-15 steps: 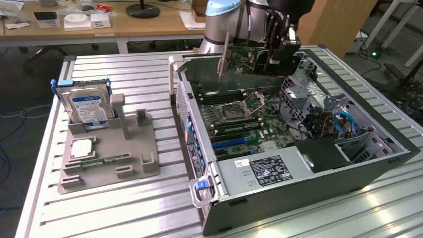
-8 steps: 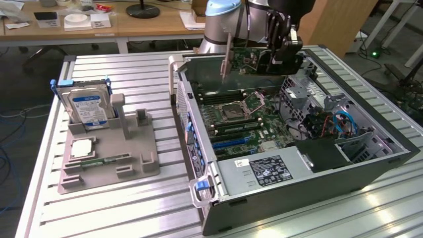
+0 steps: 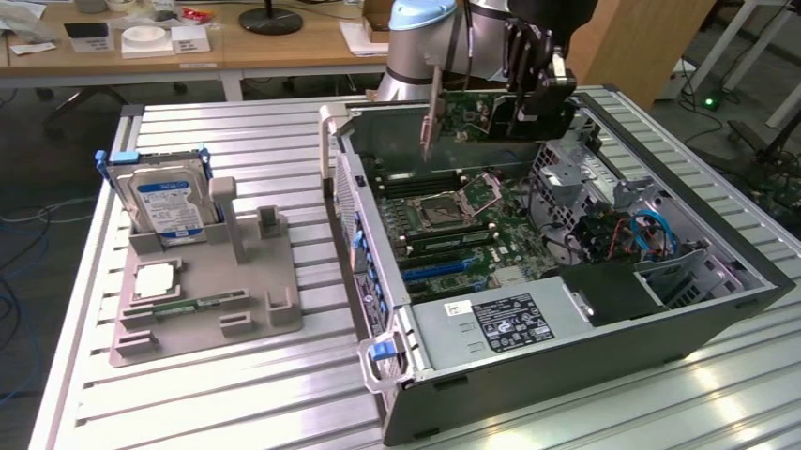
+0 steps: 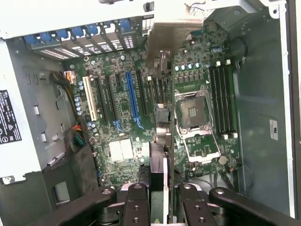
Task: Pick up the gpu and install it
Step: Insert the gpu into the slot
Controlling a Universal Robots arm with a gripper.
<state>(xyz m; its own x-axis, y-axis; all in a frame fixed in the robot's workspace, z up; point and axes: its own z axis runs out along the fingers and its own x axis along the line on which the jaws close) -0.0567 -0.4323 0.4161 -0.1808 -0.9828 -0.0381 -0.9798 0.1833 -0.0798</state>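
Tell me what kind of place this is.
Probably a robotics lab bench set up for PC assembly: an arm holds a gpu over an open PC case on a slatted metal table, with office desks behind.

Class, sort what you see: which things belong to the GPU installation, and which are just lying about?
In the job:
gpu, held by the claw
open computer case
motherboard

Lying about:
hard drive
memory stick
processor chip
grey holder tray
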